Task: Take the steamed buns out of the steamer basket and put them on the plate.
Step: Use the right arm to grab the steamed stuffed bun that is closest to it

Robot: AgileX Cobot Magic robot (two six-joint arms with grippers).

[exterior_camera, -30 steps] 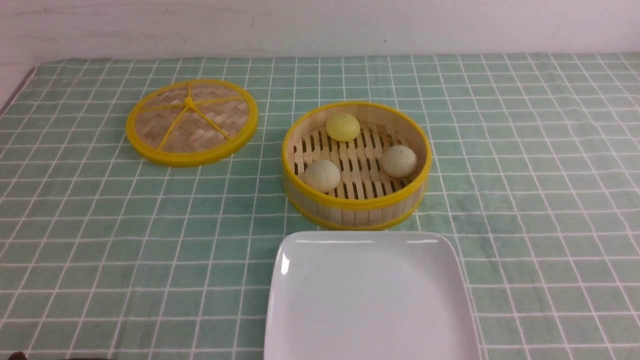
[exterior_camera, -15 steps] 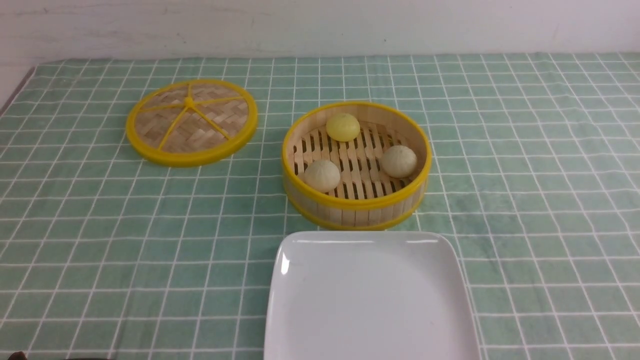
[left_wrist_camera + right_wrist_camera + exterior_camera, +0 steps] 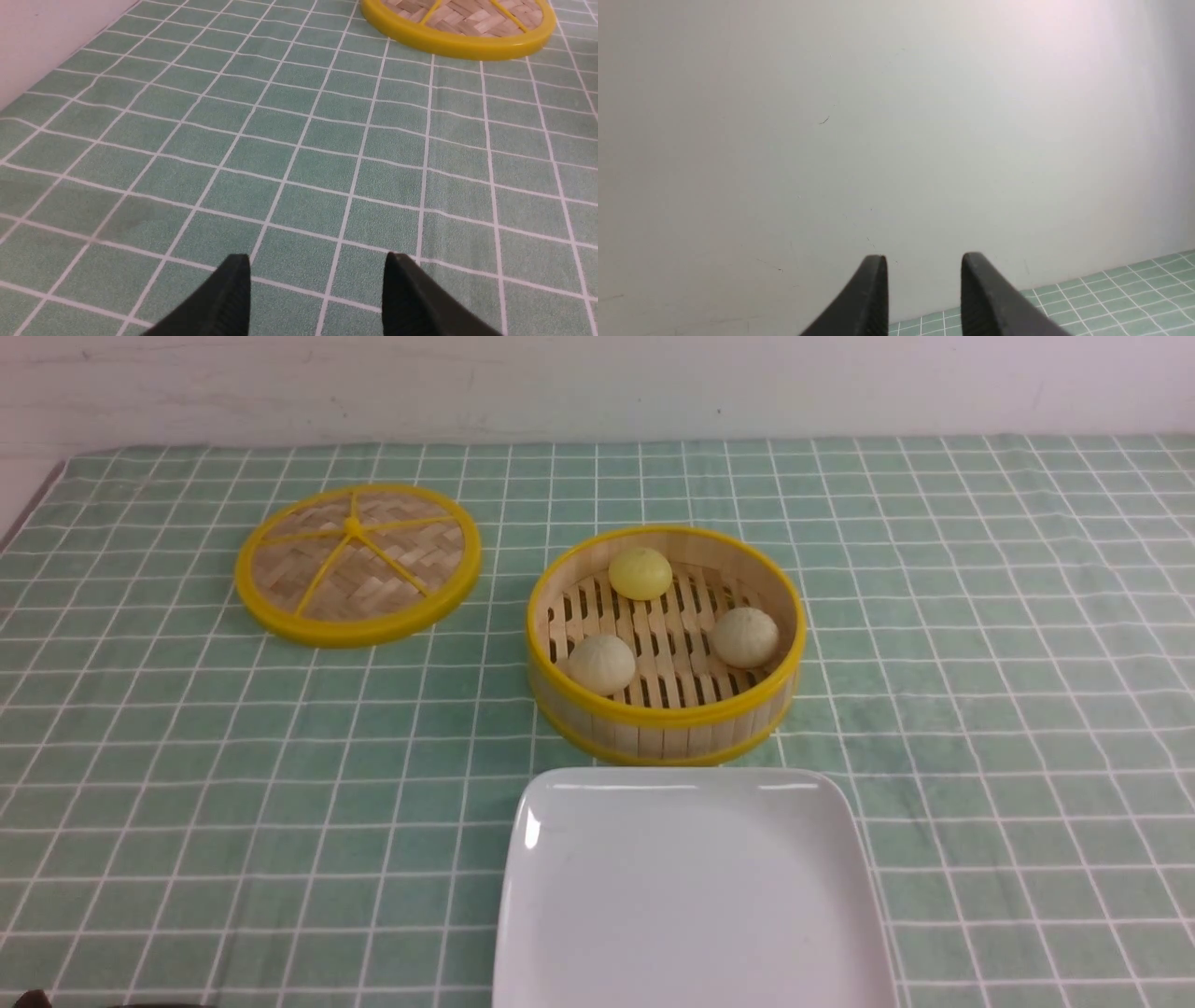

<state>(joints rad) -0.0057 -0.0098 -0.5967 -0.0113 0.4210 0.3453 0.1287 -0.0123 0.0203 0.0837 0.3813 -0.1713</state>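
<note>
Green-checked bench (image 3: pixel 187 784) is found unchanged over the last second | three steamed buns (image 3: pixel 602 664) are seen untouched in steamer basket (image 3: pixel 665 733) | plate (image 3: pixel 691 896) is found bare just beside it | left hand (image 3: pixel 316 256) and right hand (image 3: pixel 924 256) are held spread, empty | transfer is judged not started

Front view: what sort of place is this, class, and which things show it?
Probably a staged dining setting: green checked tablecloth, plain wall behind, steamer basket holding three steamed buns, white plate.
</note>
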